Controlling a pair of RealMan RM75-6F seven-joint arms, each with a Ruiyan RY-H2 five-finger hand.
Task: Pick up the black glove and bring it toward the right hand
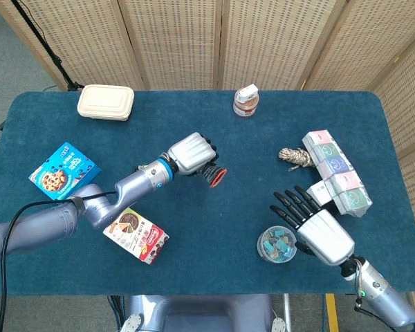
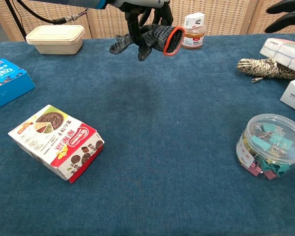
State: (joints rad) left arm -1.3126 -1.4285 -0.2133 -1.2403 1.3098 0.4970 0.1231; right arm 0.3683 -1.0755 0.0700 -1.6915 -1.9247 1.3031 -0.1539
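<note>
Above mid-table, the left hand (image 1: 191,153) grips the glove (image 2: 148,39); bare cloth separates it from the right hand (image 1: 312,222), fingers spread, empty.

In the chest view the top edge cuts off most of our left hand (image 2: 147,7), leaving only the fingers over the glove (image 2: 150,38). From the head camera that hand (image 1: 192,153) covers most of the glove (image 1: 213,174), so only its red cuff shows. Our right hand (image 2: 285,12) appears in the chest view only as dark fingertips at the top right corner. The left edge crops the blue box (image 2: 7,83). The jar (image 1: 246,101) label is too small to read.
</note>
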